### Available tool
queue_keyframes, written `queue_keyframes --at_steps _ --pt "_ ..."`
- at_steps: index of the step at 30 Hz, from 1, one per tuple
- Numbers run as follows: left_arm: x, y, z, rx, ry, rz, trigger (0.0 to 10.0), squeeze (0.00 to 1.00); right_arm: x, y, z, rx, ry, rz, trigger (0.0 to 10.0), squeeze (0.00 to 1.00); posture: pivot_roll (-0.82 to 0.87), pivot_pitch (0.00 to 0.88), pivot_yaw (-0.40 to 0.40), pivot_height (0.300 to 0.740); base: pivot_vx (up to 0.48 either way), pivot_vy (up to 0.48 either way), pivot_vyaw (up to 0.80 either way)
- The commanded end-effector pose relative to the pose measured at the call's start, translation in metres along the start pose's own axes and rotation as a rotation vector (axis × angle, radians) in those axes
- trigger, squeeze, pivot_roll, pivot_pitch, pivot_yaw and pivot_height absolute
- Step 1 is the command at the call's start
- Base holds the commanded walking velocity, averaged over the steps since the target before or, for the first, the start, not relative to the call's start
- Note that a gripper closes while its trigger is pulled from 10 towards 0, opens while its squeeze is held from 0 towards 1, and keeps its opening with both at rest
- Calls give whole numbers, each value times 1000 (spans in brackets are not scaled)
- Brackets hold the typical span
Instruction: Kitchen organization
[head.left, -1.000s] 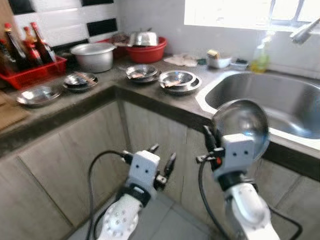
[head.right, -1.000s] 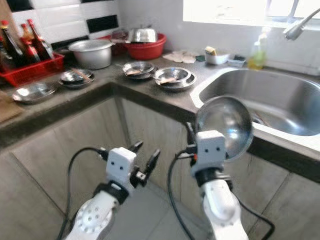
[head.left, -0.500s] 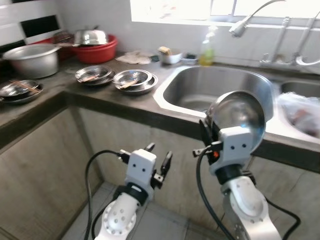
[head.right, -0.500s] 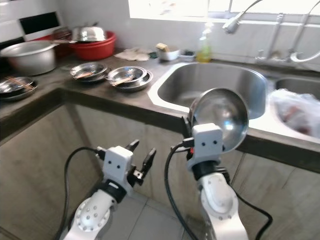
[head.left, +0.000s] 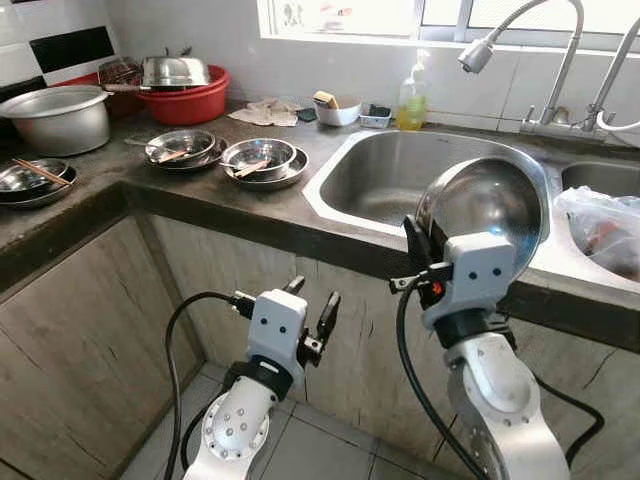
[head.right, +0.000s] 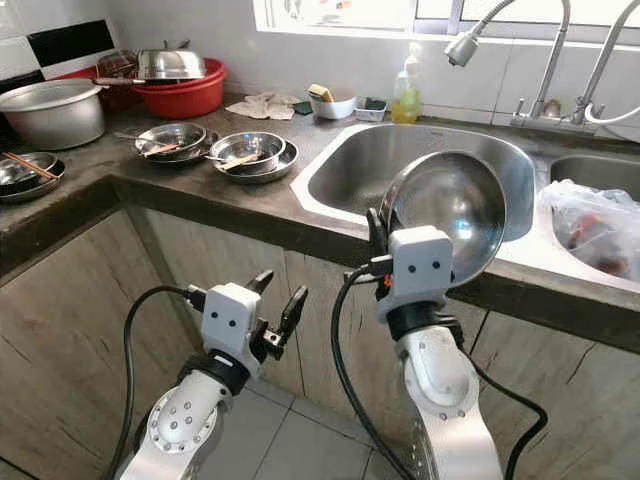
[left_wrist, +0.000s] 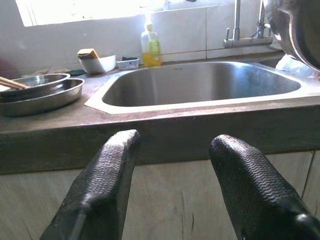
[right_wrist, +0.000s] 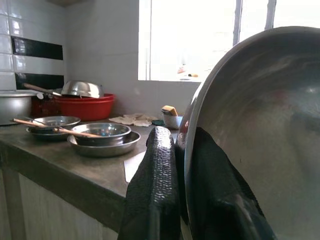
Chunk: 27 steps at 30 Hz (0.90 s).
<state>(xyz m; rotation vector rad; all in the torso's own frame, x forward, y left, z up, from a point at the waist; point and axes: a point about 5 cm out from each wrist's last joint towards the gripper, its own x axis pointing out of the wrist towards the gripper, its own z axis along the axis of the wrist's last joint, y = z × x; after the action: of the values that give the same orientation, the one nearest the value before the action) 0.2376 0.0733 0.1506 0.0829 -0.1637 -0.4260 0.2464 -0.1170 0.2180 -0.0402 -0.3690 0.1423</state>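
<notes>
We are pinching the steel bowl's (head.left: 487, 212) rim between our right gripper's (head.left: 414, 248) jaws, upright before the sink (head.left: 400, 170) edge. Our left gripper (head.left: 312, 303) is hanging wide open below the counter (head.left: 220, 195).

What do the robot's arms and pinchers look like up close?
Both arms are shiny silver with rounded joints, and each wrist ends in a white boxy block with small dark dots. A thick black cable loops out beside each arm. The left gripper and right gripper each have two long black fingers with a bumpy, textured surface.
</notes>
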Motion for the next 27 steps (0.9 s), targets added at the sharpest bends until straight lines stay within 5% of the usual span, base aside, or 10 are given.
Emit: queue_keyframes --at_steps 1,8,27 --pt "2 1 3 8 -11 4 10000 0 3 -2 5 -1 -23 -1 10000 0 -18 0 14 740 289 0 0" --pt "3 1 2 11 -9 3 10000 0 5 -6 4 -6 -16 -4 10000 0 -16 0 14 740 310 0 -457" --pt "3 0 1 12 -10 -6 10000 0 13 -9 3 -68 5 21 10000 0 -18 0 14 740 311 0 0"
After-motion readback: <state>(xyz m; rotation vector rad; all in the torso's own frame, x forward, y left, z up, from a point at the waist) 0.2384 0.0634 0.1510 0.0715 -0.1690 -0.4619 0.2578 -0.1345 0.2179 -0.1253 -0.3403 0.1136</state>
